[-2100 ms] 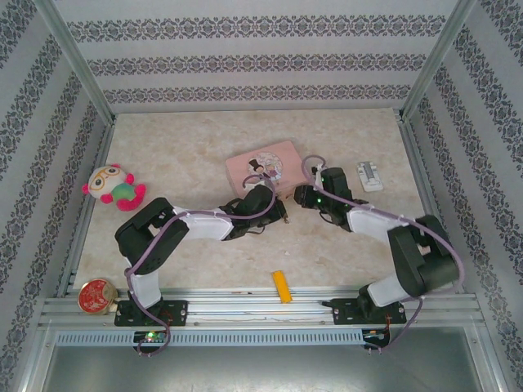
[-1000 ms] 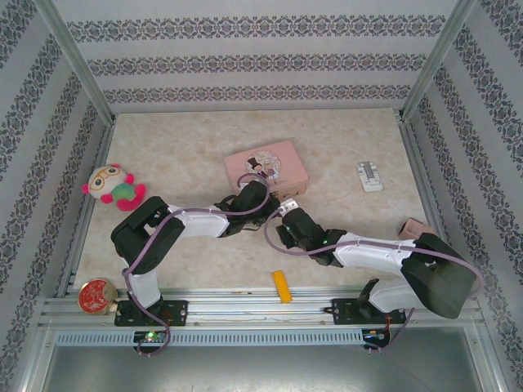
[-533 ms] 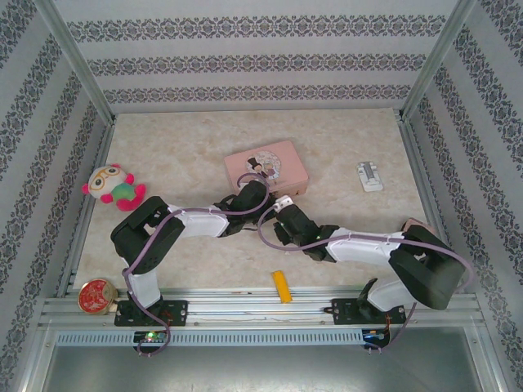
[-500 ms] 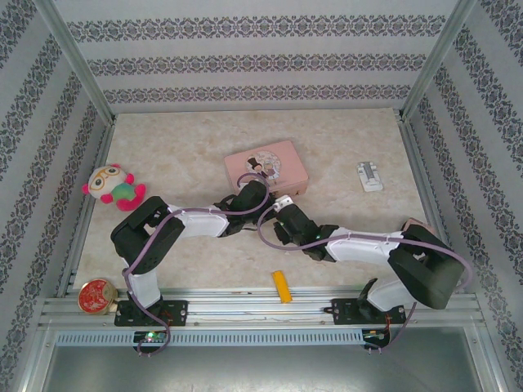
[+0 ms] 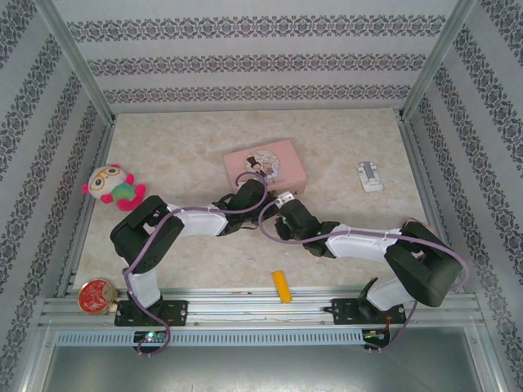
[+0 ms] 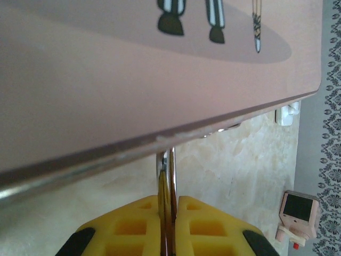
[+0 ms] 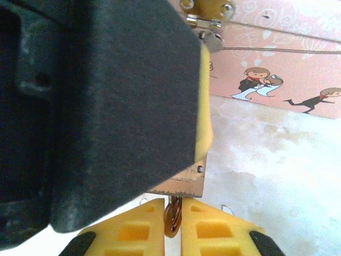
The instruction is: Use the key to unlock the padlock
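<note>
Seen from above, the two arms come together near the middle of the table (image 5: 180, 147), at the 6 o'clock edge of the pink tin (image 5: 265, 163). The left gripper (image 5: 248, 194) lies against that edge. The right gripper (image 5: 286, 207) sits just beside it, at its 4 o'clock.

In the left wrist view, the left gripper's yellow fingers (image 6: 133, 224) are pressed together on a thin strip of shiny metal that runs up to the tin's rim. It looks like the padlock seen edge-on. In the right wrist view, the padlock (image 7: 181, 184) is a small brass block with a rivet, sticking out below the left gripper's yellow finger.

The right gripper's fingers are clamped on the key (image 7: 171, 221), which touches the padlock's underside at 12 o'clock from them. Whether the key sits in the keyhole I cannot tell.

A plush toy (image 5: 113, 186) lies at the table's 9 o'clock, a yellow bar (image 5: 281, 287) at 6 o'clock, and a white part (image 5: 369, 176) at 2 o'clock.
</note>
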